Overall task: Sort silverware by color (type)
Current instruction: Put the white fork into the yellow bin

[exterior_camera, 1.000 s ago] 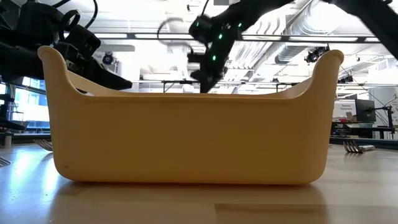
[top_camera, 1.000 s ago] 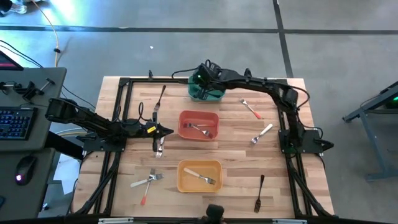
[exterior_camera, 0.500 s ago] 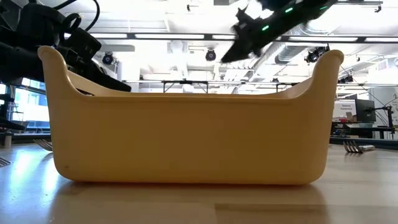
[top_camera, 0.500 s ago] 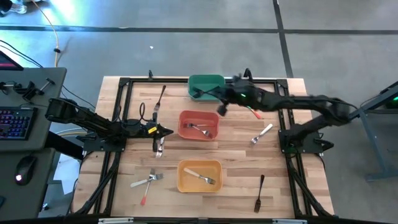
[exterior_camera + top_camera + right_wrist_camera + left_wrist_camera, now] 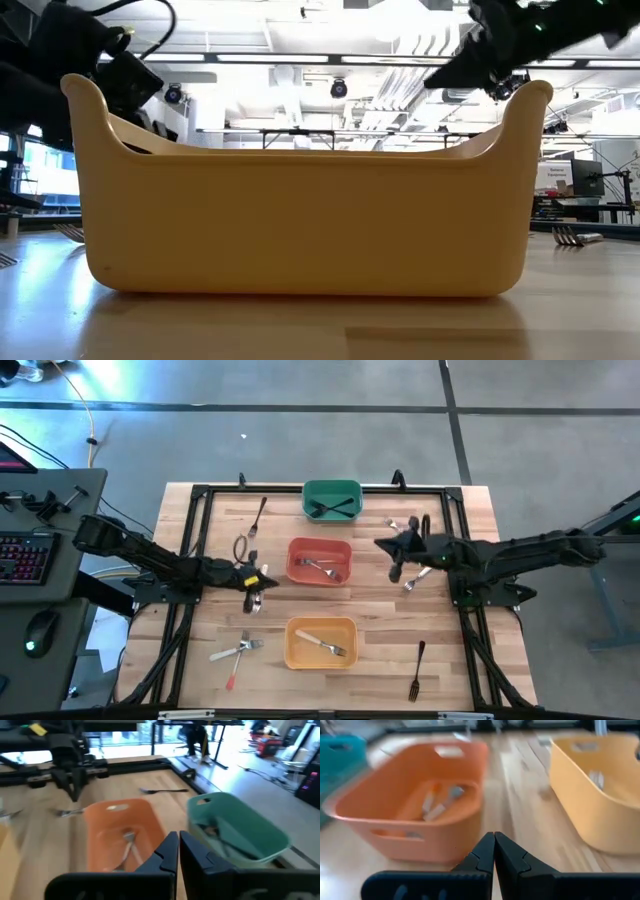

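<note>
Right gripper (image 5: 385, 544) jaws together, empty, above wooden table (image 5: 380, 640) right of orange-red rectangular bin (image 5: 320, 561). Left gripper (image 5: 268, 581) jaws together beside silver-headed fork (image 5: 255, 598). Dark forks (image 5: 333, 509) in green bin (image 5: 332, 499).

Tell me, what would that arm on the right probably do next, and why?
Probably open and lower the right end effector onto the white-handled fork beside it. Its fingers are shut and empty, it hovers over bare table right of the red bin, and that fork still lies loose, unsorted. The left end effector is moving, shut, left of that bin.
</note>
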`<act>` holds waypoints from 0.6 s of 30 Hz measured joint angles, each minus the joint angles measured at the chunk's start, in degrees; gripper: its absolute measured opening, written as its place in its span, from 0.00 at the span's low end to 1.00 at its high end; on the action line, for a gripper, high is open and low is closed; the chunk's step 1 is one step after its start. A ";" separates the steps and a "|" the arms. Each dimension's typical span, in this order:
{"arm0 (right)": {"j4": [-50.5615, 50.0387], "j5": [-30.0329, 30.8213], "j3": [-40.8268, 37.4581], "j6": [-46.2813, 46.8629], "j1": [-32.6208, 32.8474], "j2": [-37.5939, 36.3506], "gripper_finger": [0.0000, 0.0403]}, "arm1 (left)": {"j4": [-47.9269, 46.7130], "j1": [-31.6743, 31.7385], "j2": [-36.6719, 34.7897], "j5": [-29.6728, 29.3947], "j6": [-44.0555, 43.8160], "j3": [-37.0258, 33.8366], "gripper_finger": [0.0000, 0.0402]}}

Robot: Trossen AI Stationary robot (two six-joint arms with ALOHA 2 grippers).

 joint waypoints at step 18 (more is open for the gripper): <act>12.65 0.89 -12.43 -0.05 6.71 -0.59 0.00 | -75.44 -26.21 0.00 -7.54 -37.46 32.17 0.06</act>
